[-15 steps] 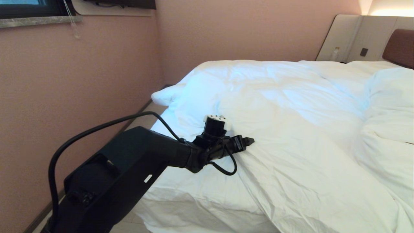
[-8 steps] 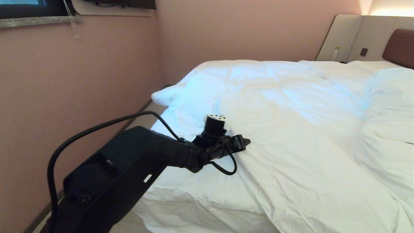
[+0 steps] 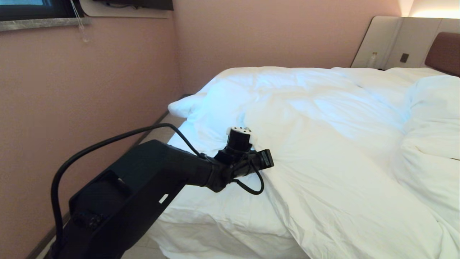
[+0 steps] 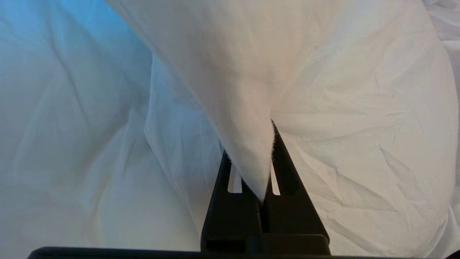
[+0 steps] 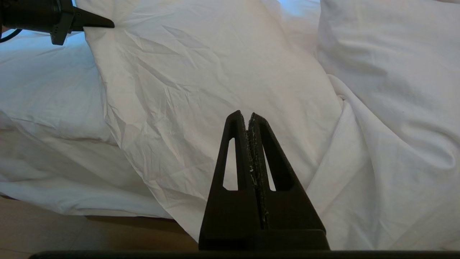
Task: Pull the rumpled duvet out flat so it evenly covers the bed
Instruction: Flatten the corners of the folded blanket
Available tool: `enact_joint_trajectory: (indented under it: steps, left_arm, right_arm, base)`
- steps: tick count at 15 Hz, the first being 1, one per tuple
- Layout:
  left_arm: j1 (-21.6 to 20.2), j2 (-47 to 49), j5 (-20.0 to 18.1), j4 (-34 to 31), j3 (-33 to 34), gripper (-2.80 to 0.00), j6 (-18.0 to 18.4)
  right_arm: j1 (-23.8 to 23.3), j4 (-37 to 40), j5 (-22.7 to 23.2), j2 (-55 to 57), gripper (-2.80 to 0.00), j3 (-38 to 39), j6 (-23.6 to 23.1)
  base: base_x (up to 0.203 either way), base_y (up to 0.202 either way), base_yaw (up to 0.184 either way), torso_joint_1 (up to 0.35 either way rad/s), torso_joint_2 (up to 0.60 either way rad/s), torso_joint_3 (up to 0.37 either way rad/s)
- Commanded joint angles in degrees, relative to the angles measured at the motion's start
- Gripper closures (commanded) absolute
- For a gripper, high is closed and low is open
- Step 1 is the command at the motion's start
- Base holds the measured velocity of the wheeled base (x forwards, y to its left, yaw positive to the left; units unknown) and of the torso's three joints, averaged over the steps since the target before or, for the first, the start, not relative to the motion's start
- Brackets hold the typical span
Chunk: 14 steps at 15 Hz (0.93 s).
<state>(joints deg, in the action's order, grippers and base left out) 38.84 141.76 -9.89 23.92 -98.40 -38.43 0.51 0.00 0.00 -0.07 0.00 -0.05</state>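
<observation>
Currently the duvet (image 3: 323, 151) lies bunched across the bed (image 3: 444, 50), heaped high on the right side of the head view and folded back on itself, with a long diagonal fold edge running from mid-bed down toward the near edge. Left of that fold a lower white layer (image 3: 215, 212) is exposed; can't tell whether it's duvet or sheet. A white corner (image 3: 181, 108) sticks out past the far left side of the mattress.

Left end effector (image 3: 267, 158) sits at the upper end of that fold edge, reaching over from the bed's left side. Left wrist view shows its fingers (image 4: 287, 180) pressed together on a pinched peak of duvet cloth, fabric tenting up away from the tips. Right wrist view catches the same tip buried in the fold.

Right end effector (image 5: 248, 115) is out of the head view; in its own camera the fingers (image 5: 233, 162) are pressed together on nothing, hanging above the duvet near the bed's near edge, a strip of floor (image 5: 72, 233) below.

Around: pink wall (image 3: 90, 90), window sill (image 3: 39, 23) at upper left, pale panel (image 3: 391, 43) beside the brown headboard.
</observation>
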Motion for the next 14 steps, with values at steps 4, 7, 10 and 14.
enact_joint_trajectory:
  steps: [4, 7, 10, 14]
  left_arm:
    - [0.10, -1.36, -0.22, 0.16, 0.75, 0.00, -0.24]
    - [0.10, -1.70, -0.22, 0.19, 1.15, 0.00, -0.33]
    - [0.27, -2.63, -0.22, 0.17, 1.55, 0.00, -0.94]
    - [0.27, -2.73, -0.22, 0.16, 1.64, 0.00, -1.30]
  right_arm:
    - [0.02, 0.00, 0.00, 0.07, 0.00, 0.00, -0.04]
    - [0.02, 0.00, 0.00, 0.07, 0.00, 0.00, -0.04]
    - [0.02, 0.00, 0.00, 0.07, 0.00, 0.00, -0.04]
    - [0.02, 0.00, 0.00, 0.07, 0.00, 0.00, -0.04]
  base:
    - [0.000, 0.000, 0.000, 0.000, 0.00, 0.000]
    - [0.000, 0.000, 0.000, 0.000, 0.00, 0.000]
    - [0.000, 0.000, 0.000, 0.000, 0.00, 0.000]
    - [0.000, 0.000, 0.000, 0.000, 0.00, 0.000]
